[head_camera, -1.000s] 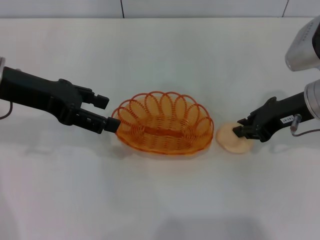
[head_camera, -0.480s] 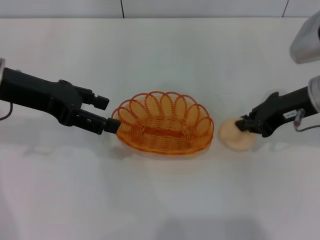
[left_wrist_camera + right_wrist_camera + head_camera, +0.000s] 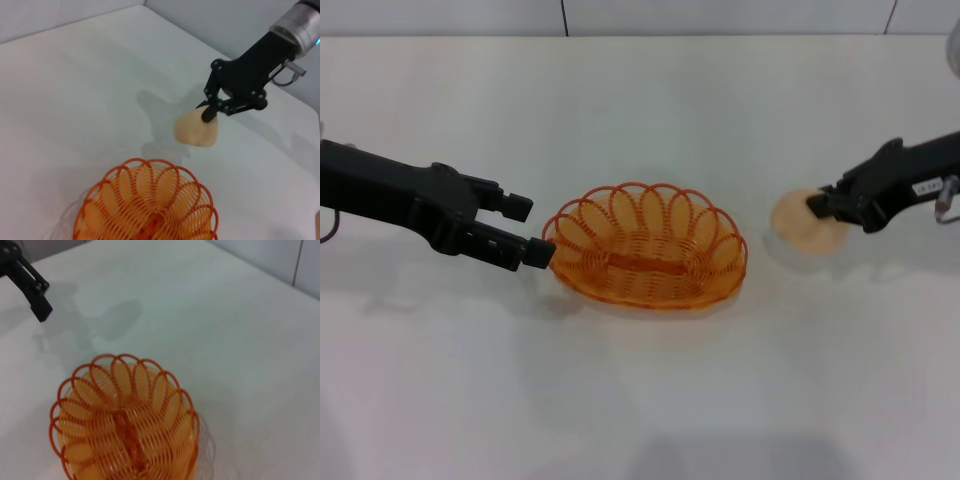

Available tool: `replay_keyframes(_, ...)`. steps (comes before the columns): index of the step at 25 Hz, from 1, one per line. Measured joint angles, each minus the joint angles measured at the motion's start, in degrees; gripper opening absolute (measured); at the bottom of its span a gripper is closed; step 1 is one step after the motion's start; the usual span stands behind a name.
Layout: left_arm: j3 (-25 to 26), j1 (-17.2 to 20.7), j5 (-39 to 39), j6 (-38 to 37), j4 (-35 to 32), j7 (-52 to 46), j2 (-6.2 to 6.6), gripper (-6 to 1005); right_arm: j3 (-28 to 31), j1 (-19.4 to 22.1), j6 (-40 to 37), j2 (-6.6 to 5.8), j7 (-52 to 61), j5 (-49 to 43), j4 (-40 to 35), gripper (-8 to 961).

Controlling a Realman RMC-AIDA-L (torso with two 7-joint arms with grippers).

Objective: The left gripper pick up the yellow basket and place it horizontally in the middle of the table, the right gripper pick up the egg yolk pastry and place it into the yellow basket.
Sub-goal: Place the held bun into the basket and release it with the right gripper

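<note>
The yellow basket [image 3: 645, 246] lies lengthwise in the middle of the white table [image 3: 640, 110]. My left gripper [image 3: 526, 231] is open and empty just off the basket's left rim. My right gripper [image 3: 822, 206] is shut on the egg yolk pastry [image 3: 800, 224] and holds it above the table, to the right of the basket, with its shadow below. The left wrist view shows the basket [image 3: 150, 205], the pastry [image 3: 196, 130] and the right gripper [image 3: 212, 107] pinching it. The right wrist view shows the basket [image 3: 125, 425] and the left gripper [image 3: 31, 286] beyond it.
A grey wall panel [image 3: 640, 15] runs along the table's far edge. The right arm's cable [image 3: 947, 200] hangs near the right edge of the head view.
My right gripper has lifted the pastry off the table and carried it up and to the right. My left gripper has barely moved, still by the basket's rim.
</note>
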State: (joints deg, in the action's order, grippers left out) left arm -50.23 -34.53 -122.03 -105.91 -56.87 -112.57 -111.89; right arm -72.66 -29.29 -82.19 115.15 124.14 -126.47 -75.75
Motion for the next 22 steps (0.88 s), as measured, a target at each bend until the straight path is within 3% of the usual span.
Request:
replay_keyframes(10,1.28,-0.01,0.06,0.1,-0.29,0.05,0.1,880,-0.39,-0.44,-1.41,0.34,0.86,0.93,-4.41,33)
replay_keyframes(22,1.28,-0.1,-0.16,0.33,-0.35,0.48,0.28,880,-11.58,-1.07,9.22,0.55,-1.54,7.4,-0.63,32)
